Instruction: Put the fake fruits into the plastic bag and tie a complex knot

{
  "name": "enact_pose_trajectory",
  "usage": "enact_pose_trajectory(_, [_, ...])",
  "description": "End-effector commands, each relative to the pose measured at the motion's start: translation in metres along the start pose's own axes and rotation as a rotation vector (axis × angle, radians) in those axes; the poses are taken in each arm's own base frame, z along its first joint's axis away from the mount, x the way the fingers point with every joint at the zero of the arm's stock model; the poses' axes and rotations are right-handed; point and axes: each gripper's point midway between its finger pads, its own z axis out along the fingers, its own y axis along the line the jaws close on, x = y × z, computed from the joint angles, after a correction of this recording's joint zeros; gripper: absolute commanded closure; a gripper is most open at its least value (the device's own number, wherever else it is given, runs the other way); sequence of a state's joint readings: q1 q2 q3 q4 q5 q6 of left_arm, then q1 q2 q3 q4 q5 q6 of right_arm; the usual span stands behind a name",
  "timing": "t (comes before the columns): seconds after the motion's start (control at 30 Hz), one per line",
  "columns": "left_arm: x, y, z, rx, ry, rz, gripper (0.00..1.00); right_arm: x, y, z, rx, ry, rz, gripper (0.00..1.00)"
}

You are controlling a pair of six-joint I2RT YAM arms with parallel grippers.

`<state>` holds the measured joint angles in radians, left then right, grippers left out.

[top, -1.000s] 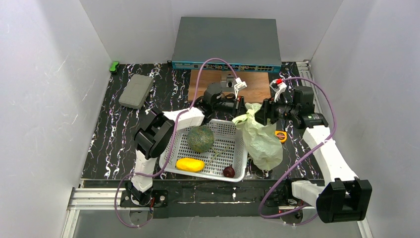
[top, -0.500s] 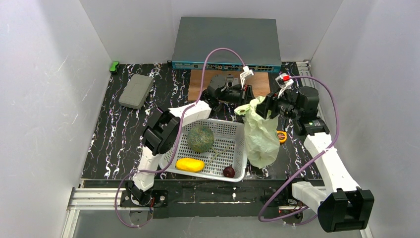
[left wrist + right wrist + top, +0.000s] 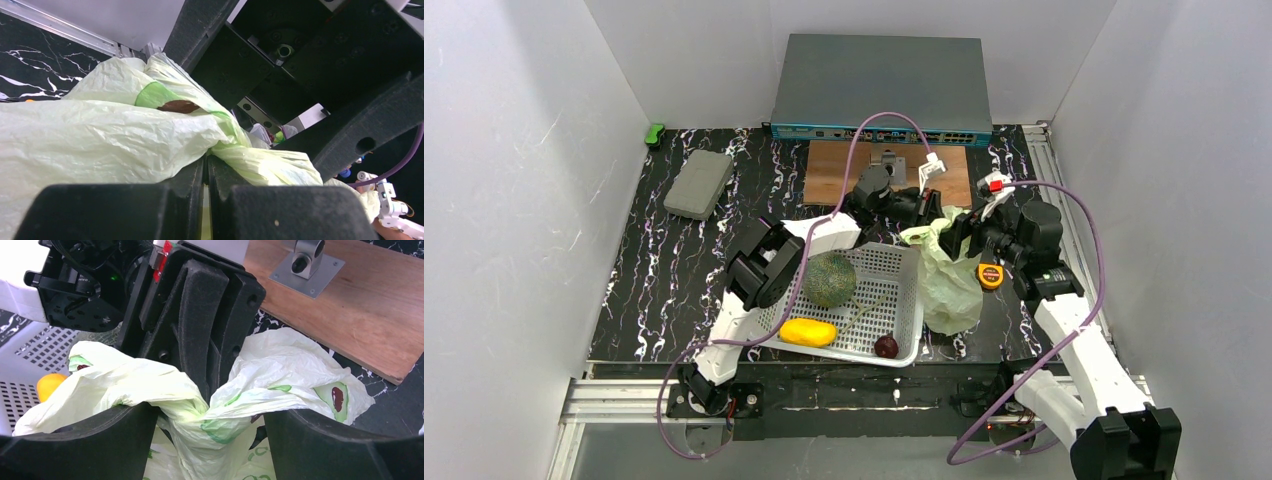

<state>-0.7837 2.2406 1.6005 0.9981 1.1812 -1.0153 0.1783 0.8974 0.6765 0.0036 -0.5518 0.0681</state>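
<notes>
Black marbled tabletop [image 3: 674, 260] seen from above: the plastic bag [image 3: 949, 290] hangs just beside the white basket [image 3: 879, 265], with its top between the left gripper [image 3: 927, 212] and the right gripper [image 3: 957, 232]. The melon [image 3: 829, 279], mango [image 3: 808, 332] and plum [image 3: 886, 346] lie in the basket.

Left wrist view: the left gripper's fingers are pinched together on a gathered fold of the bag.

Right wrist view: the right gripper's fingers stand wide apart, with the bag's twisted neck between them.
</notes>
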Motion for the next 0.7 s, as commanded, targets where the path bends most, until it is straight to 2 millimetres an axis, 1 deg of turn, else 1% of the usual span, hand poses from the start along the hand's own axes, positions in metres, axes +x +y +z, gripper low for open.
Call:
enact_pose_trajectory(0.0, [-0.012, -0.029, 0.025, 0.055, -0.043, 0.033, 1.0, 0.034, 0.016, -0.006, -0.076, 0.092, 0.007, 0.18])
enact_pose_trajectory(0.03, [-0.009, -0.029, 0.028, 0.064, -0.041, 0.023, 1.0, 0.032, 0.017, -0.007, -0.075, 0.086, 0.0, 0.18])
enact_pose_trajectory(0.1, [-0.003, -0.022, 0.029, 0.054, -0.048, -0.012, 1.0, 0.027, 0.017, -0.009, -0.069, 0.077, -0.014, 0.17])
enact_pose_trajectory(0.17, [-0.005, -0.017, 0.024, 0.036, -0.063, -0.015, 1.0, 0.024, 0.018, -0.013, -0.068, 0.091, -0.037, 0.16])
enact_pose_trajectory(0.27, [-0.012, -0.017, 0.016, 0.023, -0.078, -0.003, 1.0, 0.022, 0.018, -0.028, -0.035, 0.146, -0.089, 0.06])
enact_pose_trajectory(0.3, [-0.016, -0.017, 0.012, 0.017, -0.085, -0.001, 1.0, 0.019, 0.021, -0.034, -0.031, 0.151, -0.099, 0.03])
enact_pose_trajectory(0.33, [-0.019, -0.018, 0.01, 0.014, -0.093, 0.001, 1.0, 0.014, 0.024, -0.04, -0.033, 0.148, -0.108, 0.02])
enact_pose_trajectory(0.43, [-0.024, -0.02, 0.006, 0.006, -0.109, 0.0, 1.0, -0.008, 0.036, -0.054, -0.034, 0.131, -0.114, 0.02])
enact_pose_trajectory(0.5, [-0.024, -0.021, 0.005, 0.007, -0.113, -0.001, 1.0, -0.013, 0.039, -0.059, -0.025, 0.152, -0.098, 0.02])
enact_pose_trajectory(0.53, [-0.025, -0.021, 0.005, 0.005, -0.118, -0.003, 1.0, -0.02, 0.039, -0.063, -0.014, 0.156, -0.096, 0.02])
enact_pose_trajectory(0.57, [-0.025, -0.02, 0.004, 0.002, -0.122, -0.005, 1.0, -0.023, 0.037, -0.065, -0.001, 0.168, -0.089, 0.01])
enact_pose_trajectory(0.67, [-0.027, -0.018, 0.0, -0.011, -0.135, -0.008, 1.0, -0.019, 0.033, -0.074, 0.023, 0.218, -0.064, 0.02])
